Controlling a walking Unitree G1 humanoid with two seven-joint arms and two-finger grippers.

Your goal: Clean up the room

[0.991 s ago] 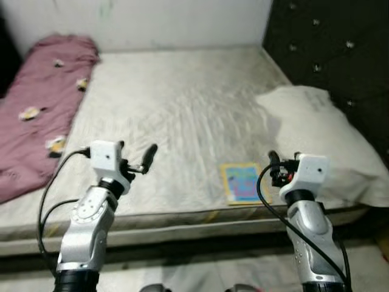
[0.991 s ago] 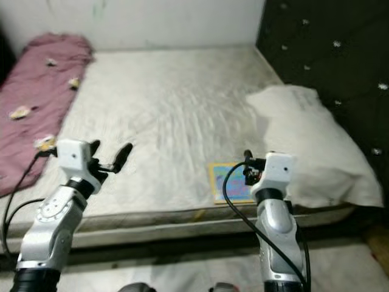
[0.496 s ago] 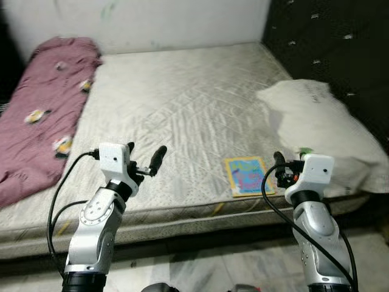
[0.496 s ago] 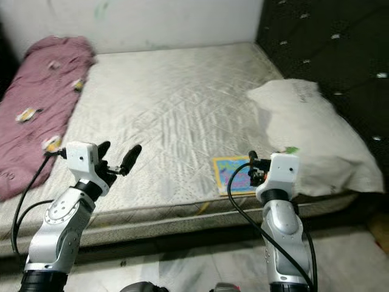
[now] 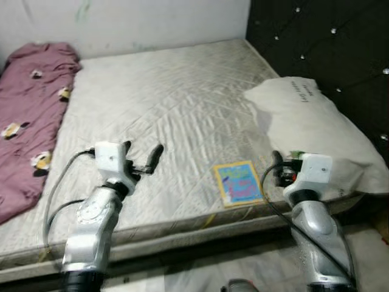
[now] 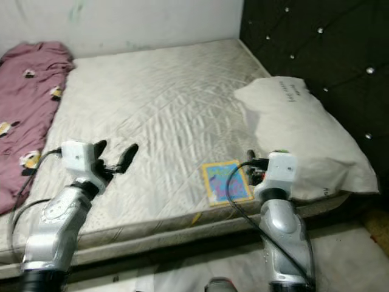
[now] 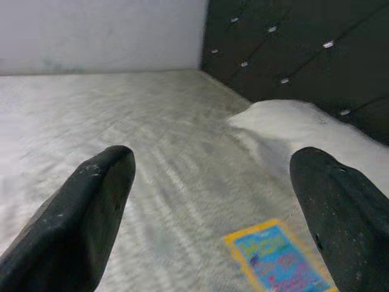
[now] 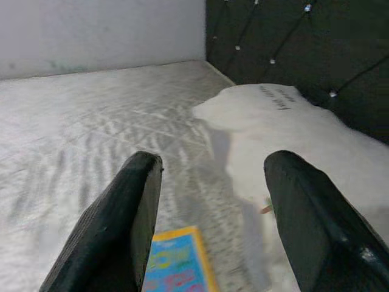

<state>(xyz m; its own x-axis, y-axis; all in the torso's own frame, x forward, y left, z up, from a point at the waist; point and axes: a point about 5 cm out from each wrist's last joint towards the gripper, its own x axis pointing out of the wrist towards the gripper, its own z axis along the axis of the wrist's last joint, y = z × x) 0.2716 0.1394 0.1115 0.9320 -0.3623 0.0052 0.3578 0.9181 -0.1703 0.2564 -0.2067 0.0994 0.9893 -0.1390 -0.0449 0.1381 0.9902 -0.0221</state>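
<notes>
A bare quilted mattress (image 5: 164, 103) fills the scene, and everything else sits in relation to it. A colourful yellow-bordered book (image 5: 238, 183) lies flat on the mattress near its front edge, toward the robot's right. A white pillow (image 5: 310, 128) rests on the mattress on the right, against the dark tufted headboard (image 5: 322, 42); the book lies just beside the pillow's near corner, apart from it. A maroon blanket (image 5: 27, 115) with small pale patches is bunched along the mattress's left side, well apart from the book.

The left gripper (image 5: 141, 159) hovers over the front left part of the mattress, its two black fingers (image 7: 79, 225) spread wide. The right gripper (image 5: 276, 167) hangs at the mattress's front edge, just right of the book and in front of the pillow, fingers (image 8: 121, 231) likewise spread apart with nothing between them.

Compared with half a second ago, the whole view has swung: the blanket now sits further left and is partly cut off, the headboard takes up more of the right, and the book appears a little further left. Both arms hold much the same pose as before, and the book, pillow and blanket keep their places on the mattress.
</notes>
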